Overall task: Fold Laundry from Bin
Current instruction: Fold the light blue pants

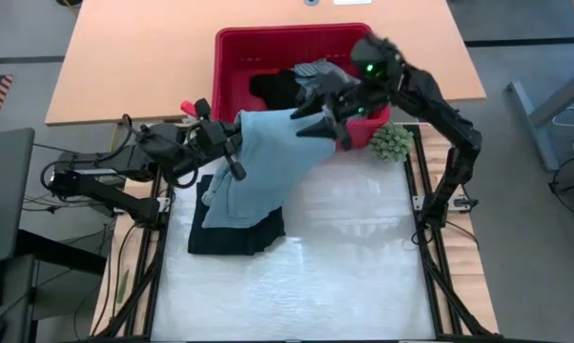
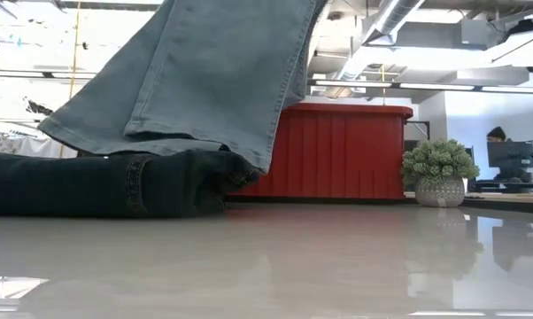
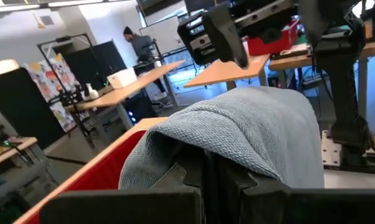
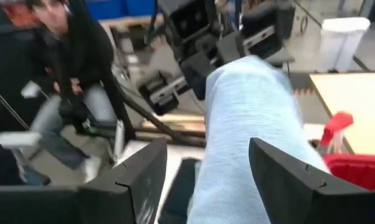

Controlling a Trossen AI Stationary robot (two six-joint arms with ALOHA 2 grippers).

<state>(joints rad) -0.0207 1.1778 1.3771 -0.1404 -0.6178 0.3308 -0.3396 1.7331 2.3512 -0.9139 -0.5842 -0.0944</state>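
We see the left gripper [image 1: 232,143] clamped on the light blue jeans [image 1: 258,162], holding them up just in front of the red bin [image 1: 232,67] while their lower end drapes onto a dark garment [image 1: 235,233] on the counter [image 1: 297,276]. The right gripper [image 1: 320,122] has its fingers apart around the jeans' other end, beside the bin's near wall. More laundry [image 1: 292,84] lies inside the bin.

Light blue denim jeans [image 1: 258,162] hang lifted above a folded dark navy piece [image 1: 237,229]; more garments fill the red bin [image 1: 232,57].
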